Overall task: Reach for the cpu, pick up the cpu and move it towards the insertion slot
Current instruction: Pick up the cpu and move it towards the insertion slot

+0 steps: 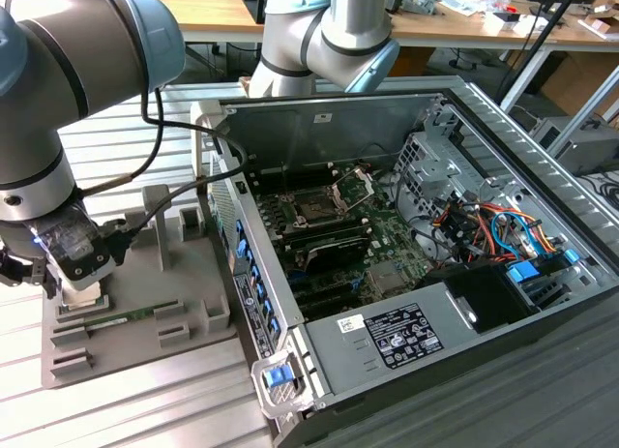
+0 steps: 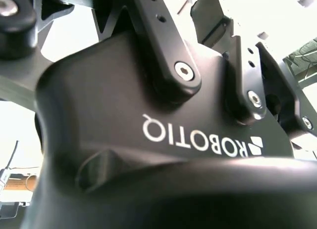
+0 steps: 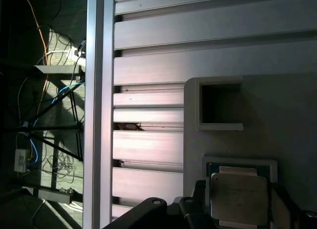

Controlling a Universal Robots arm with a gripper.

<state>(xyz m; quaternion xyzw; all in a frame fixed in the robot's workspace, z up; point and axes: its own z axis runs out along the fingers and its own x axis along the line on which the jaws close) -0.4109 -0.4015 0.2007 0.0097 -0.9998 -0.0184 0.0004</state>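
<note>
In the first wrist view the cpu, a pale silvery square chip, lies in a square recess of the grey tray. My gripper straddles it, and the dark fingers stand open at two opposite edges of the chip. In the exterior view the gripper is low over the grey tray at that view's left. The insertion slot, a dark square socket in a silvery frame, lies inside the open computer case with its metal bracket hinged up. The second wrist view looks close at the gripper's black body.
A long green memory stick lies on the tray beside the gripper. An empty square recess is next to the chip's recess. The case wall stands between tray and socket. A second arm stands behind the case. Ribbed aluminium table surrounds the tray.
</note>
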